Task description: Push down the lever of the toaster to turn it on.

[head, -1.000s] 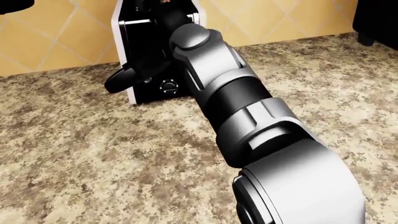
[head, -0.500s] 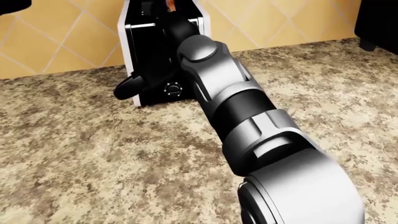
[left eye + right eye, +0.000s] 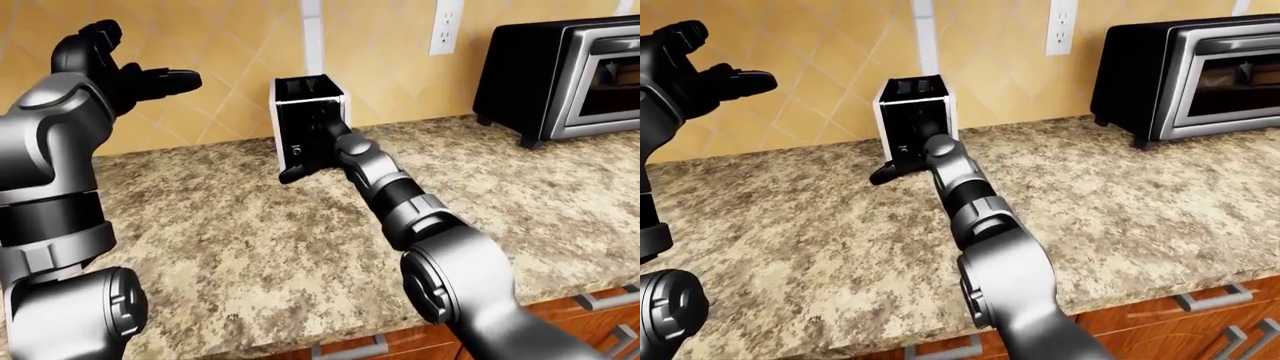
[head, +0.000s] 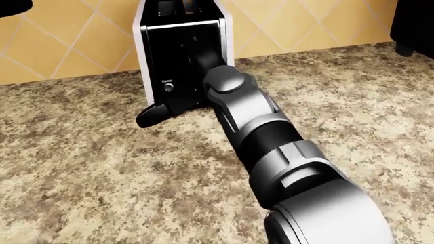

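At twelve o'clock on the worktop [image 4: 81, 168] stands the toaster [image 4: 177, 56]; right hand [image 4: 177, 104] presses its face, grip unclear, left hand [image 3: 125, 71] spread idle. Best push straight down, steadily.

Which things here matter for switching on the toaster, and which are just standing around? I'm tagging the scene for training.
Part of the job:
- toaster
- right hand, reaching against the toaster's dark face; the lever itself is hidden by it

Just there:
- toaster oven
- wall outlet
- left hand, raised with fingers spread
- counter
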{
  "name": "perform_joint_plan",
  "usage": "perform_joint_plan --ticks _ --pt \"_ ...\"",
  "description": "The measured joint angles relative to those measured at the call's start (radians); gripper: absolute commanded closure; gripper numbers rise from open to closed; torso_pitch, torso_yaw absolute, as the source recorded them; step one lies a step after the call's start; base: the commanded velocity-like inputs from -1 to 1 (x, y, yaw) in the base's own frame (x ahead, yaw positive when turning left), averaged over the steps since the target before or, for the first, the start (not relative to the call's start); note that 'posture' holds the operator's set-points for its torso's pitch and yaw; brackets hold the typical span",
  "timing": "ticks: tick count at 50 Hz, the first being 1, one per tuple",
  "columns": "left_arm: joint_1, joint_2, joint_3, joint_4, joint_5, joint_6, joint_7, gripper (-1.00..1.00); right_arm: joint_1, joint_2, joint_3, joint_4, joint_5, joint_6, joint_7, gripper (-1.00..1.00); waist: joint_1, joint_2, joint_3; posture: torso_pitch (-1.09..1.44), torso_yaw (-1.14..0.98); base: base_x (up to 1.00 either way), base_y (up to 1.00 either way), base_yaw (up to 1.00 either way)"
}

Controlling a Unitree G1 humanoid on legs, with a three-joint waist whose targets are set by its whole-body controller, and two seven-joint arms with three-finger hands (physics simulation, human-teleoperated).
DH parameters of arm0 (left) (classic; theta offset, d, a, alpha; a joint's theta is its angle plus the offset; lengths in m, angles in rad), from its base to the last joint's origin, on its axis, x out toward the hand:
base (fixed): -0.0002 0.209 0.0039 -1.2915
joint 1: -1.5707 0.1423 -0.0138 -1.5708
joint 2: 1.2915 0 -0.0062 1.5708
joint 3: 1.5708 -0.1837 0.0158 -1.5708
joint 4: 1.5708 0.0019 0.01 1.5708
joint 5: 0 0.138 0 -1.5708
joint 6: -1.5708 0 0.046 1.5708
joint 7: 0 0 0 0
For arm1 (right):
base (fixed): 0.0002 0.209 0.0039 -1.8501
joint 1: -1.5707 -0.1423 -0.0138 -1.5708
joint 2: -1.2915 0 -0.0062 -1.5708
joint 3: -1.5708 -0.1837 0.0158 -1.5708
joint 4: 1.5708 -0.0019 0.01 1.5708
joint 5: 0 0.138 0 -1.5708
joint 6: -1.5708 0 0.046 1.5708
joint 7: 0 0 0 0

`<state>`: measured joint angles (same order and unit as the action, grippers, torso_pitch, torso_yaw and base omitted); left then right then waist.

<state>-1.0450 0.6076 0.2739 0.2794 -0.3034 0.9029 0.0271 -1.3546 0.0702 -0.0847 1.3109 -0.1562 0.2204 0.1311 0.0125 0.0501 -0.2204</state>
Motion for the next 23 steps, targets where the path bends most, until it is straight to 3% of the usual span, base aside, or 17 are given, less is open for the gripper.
perform_joint_plan --ticks 23 --pt "-0.017 0.008 -0.002 -0.006 -0.015 0.013 0.009 -1.0 0.069 0.01 -0.007 -0.012 -0.026 -0.087 -0.017 -1.0 0.005 -0.001 -0.015 -0.3 0.0 0.0 0.0 0.0"
